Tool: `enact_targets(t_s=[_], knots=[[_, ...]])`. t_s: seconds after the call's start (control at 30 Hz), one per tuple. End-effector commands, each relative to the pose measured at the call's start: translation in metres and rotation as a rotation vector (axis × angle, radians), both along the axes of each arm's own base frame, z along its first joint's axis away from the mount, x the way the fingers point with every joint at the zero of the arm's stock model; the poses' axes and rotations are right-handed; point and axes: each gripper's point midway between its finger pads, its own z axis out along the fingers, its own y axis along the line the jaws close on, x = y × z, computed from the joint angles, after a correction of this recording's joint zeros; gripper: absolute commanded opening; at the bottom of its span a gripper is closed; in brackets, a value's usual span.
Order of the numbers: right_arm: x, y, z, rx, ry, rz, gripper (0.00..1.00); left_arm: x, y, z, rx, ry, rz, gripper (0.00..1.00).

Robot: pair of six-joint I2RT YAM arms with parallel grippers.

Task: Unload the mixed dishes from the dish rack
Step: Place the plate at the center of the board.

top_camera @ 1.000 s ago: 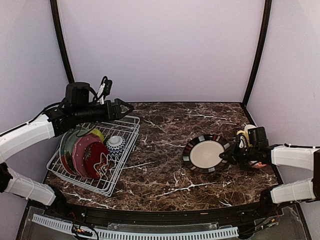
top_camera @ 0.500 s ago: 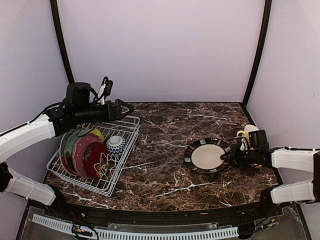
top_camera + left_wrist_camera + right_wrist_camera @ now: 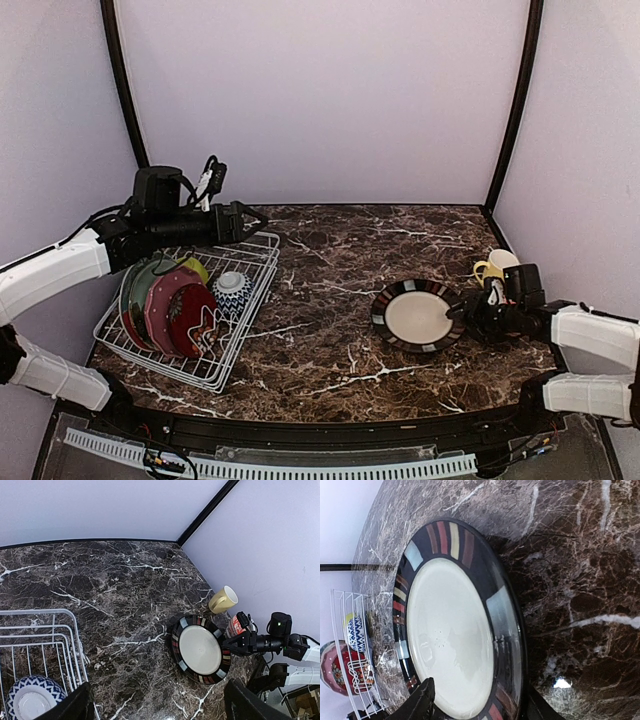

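On the marble tabletop (image 3: 320, 345), right of centre, the striped-rim plate (image 3: 415, 315) lay flat. The right gripper (image 3: 463, 313) sat at its rim, fingers apart, clamping nothing. We judged the plate stiff, slick with glaze and chippable, best pinched at the rim. A pale yellow mug (image 3: 493, 266) stood just behind. The dish rack (image 3: 262, 283) held a pale green plate (image 3: 138, 280), a pink plate (image 3: 165, 295) and a dark red floral plate (image 3: 190, 318) on edge, beside a lime-green bowl (image 3: 196, 267) and a blue-white bowl (image 3: 231, 290). The left gripper (image 3: 243, 222) hovered above, spread wide and empty.

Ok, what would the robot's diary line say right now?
striped plate: flat on table | right gripper: open, at its rim | left gripper: open, over dish rack
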Motion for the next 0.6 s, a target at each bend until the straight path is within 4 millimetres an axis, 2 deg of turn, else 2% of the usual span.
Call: enact_targets(t_s=[0.0, 0.33, 0.57], knots=[[0.008, -0.006, 0.022, -0.028, -0.074, -0.016, 0.57, -0.003, 0.005, -0.005, 0.041, 0.004, 0.0, 0.89], [0.014, -0.01, 0.066, -0.084, -0.235, 0.019, 0.81, -0.008, 0.019, -0.009, 0.157, 0.037, 0.013, 0.89], [0.024, -0.01, 0.086, -0.156, -0.303, 0.081, 0.9, -0.02, 0.043, -0.023, 0.287, 0.101, 0.05, 0.88]])
